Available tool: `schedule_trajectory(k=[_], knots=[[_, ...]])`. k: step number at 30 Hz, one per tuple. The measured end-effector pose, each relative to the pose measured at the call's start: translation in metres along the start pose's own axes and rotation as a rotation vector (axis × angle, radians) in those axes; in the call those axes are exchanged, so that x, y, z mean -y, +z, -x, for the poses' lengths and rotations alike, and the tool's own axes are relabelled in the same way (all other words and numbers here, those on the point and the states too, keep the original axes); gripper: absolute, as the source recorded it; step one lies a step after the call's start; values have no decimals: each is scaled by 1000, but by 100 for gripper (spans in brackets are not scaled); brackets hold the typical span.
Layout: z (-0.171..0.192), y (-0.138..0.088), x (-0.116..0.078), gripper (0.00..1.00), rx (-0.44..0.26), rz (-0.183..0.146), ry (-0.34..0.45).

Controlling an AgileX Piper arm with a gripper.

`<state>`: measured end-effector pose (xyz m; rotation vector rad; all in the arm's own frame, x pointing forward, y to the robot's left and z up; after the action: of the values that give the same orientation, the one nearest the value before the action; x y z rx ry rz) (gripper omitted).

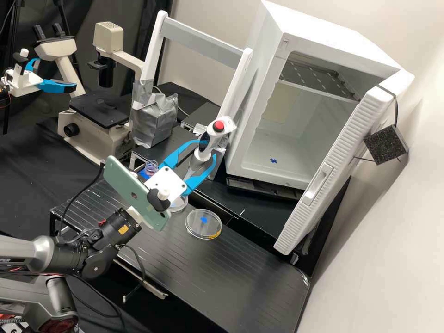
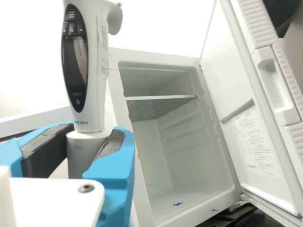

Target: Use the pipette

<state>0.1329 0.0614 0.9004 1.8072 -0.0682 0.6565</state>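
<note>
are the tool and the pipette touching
Touching. The wrist view shows the dark pads of the tool against both sides of the pipette, below its display.

Black lined bench [image 1: 249, 273]; clear round dish [image 1: 198, 227] on it, second dish [image 1: 179, 205] near.

You've got decent room over right part of black platform [image 1: 249, 277], past petri dish [image 1: 208, 232]. Tighter around gripper [image 1: 208, 150]: second dish [image 1: 179, 204] and small glass jar [image 1: 151, 167] sit close by. Pipette [image 1: 217, 138] pokes up above it, so mind your headroom. Cabinet [image 1: 259, 85] at far right is open, way in below shelf [image 2: 158, 108], but door [image 1: 340, 162] juts out right. Taped bundle [image 1: 155, 121], white frame [image 1: 203, 41] and microscope [image 1: 99, 110] block your far left.
</note>
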Motion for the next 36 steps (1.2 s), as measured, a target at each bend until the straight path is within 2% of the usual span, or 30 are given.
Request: schedule_trajectory(k=[4,9,13,16,17,21,24,26,27,31,36], knots=[[-10,-7,4,0,-42,29,-70],[-39,-32,11,0,-140,69,-201],[-67,-57,18,0,-204,84,-289],[-94,-80,27,0,-224,105,-373],[-101,-86,33,0,-225,102,-404],[-129,-111,55,0,-198,134,-517],[-147,-128,69,0,-189,172,-567],[-163,-136,78,0,-159,199,-589],[-168,-139,82,0,-150,206,-600],[-192,-143,97,0,-104,295,-625],[-219,-140,107,0,-18,332,-613]])
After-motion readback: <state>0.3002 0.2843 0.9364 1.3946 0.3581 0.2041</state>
